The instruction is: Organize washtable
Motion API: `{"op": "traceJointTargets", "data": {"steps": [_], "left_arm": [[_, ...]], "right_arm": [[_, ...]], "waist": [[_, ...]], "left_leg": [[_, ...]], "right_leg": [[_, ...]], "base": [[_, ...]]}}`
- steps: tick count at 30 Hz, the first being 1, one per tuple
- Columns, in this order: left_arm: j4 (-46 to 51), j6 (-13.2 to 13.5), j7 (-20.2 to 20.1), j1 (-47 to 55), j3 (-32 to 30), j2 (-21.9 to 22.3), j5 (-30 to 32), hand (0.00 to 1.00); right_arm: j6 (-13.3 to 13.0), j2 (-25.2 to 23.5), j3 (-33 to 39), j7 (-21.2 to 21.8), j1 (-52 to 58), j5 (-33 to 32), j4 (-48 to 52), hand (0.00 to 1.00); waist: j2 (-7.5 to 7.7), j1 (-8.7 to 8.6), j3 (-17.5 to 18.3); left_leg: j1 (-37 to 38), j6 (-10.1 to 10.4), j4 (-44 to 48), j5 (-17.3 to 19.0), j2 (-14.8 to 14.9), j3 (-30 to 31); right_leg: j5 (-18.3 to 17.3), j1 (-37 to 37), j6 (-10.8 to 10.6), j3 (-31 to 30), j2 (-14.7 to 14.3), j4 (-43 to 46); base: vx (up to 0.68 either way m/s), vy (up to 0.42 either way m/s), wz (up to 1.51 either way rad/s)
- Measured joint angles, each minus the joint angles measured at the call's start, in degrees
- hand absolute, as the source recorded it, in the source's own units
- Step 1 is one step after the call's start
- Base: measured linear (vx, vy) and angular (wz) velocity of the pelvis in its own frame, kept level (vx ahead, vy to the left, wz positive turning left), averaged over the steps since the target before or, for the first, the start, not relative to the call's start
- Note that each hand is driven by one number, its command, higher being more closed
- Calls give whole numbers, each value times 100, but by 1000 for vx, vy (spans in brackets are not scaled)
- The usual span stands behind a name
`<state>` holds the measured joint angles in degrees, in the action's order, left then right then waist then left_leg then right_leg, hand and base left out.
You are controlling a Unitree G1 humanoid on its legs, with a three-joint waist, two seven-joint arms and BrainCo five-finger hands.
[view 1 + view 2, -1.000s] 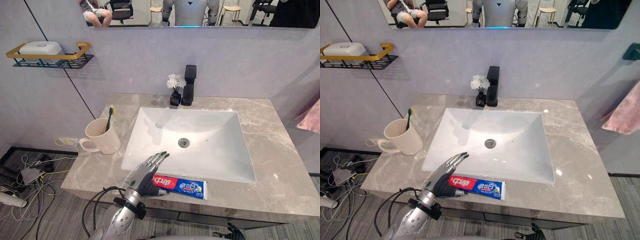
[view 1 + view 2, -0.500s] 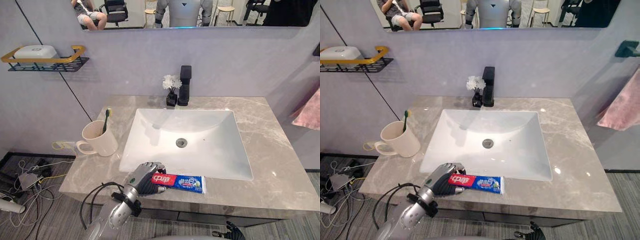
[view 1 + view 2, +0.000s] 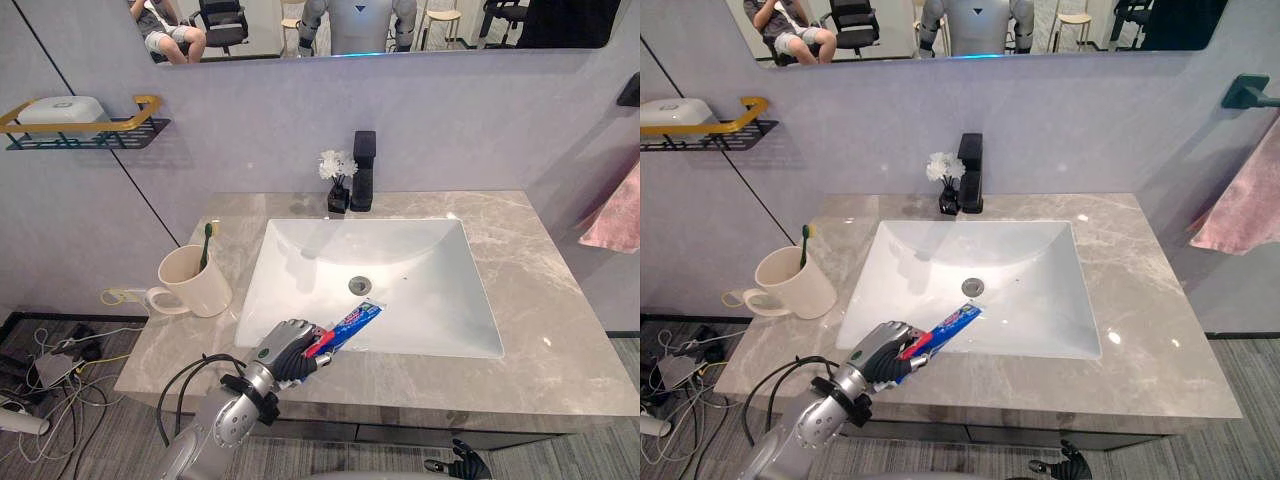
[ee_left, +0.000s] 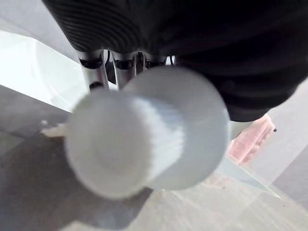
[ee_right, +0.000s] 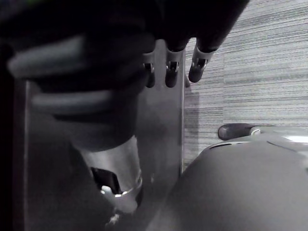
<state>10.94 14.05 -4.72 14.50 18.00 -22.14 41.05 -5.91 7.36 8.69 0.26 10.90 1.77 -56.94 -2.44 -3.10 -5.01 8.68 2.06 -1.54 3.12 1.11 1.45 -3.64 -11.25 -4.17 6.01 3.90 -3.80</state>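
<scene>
My left hand is at the front edge of the grey marble counter, its fingers curled round the cap end of a red and blue toothpaste tube. The tube is off the counter and slants up and to the right over the front rim of the white sink. The left wrist view has the tube's white cap right in front of the fingers. My right hand hangs low beside the cabinet with straight fingers and nothing in it.
A cream mug holding a green toothbrush stands left of the sink. A black faucet and a small vase of white flowers sit behind it. A wall shelf carries a soap box. A pink towel hangs on the right.
My left hand went from flat over the tube's red end to curled round it, then lifted the tube so its far end swung up over the sink. The camera shifted slightly.
</scene>
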Motion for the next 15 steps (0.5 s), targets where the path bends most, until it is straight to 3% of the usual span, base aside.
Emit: {"op": "traceJointTargets", "data": {"steps": [7,15], "left_arm": [[48,-178,177,204,-102,310,-83,100],[358,-387,374,298,-368,889,-224,100]], "right_arm": [[17,-59,391,-40,244,-374,351,0],[26,-303,1223,-213,773,-391,2057,0]], "waist": [[-40,38,28],[118,60,61]], "left_leg": [[-50,1,-42,1,41,-176],[-94,14,32,144,162,-633]], "right_leg": [[20,167,-3,-177,-37,32],[61,382,17,-606,-147,66]], "base": [[-22,-20,-12],[-12,-19,-27]]}}
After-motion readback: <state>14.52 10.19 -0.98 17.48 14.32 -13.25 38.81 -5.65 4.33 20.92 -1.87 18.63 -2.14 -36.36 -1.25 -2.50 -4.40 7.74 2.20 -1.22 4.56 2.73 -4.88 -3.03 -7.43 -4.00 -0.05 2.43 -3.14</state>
